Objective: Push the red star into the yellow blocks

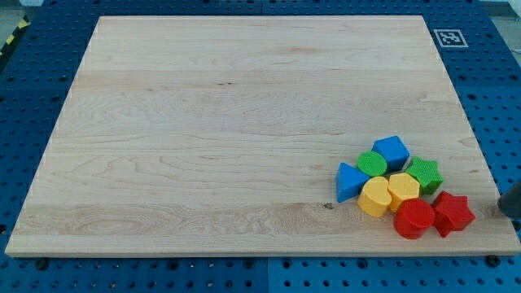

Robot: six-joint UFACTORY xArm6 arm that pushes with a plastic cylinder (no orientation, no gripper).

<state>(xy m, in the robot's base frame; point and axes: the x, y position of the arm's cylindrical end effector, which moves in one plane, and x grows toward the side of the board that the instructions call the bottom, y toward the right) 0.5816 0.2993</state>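
The red star [453, 213] lies near the board's bottom right corner, touching a red round block [414, 218] on its left. Two yellow blocks sit just up and to the left of it: a yellow hexagon [403, 189] and a rounded yellow block [375, 197]. The red star sits close to the hexagon's lower right side. My tip [504, 209] shows as a dark shape at the view's right edge, a short way to the right of the red star and apart from it.
A blue triangle [352, 181], a green round block [372, 164], a blue block [391, 150] and a green star [424, 174] crowd around the yellow blocks. The wooden board [244, 122] has a marker tag [449, 37] just outside its top right corner. Blue pegboard surrounds it.
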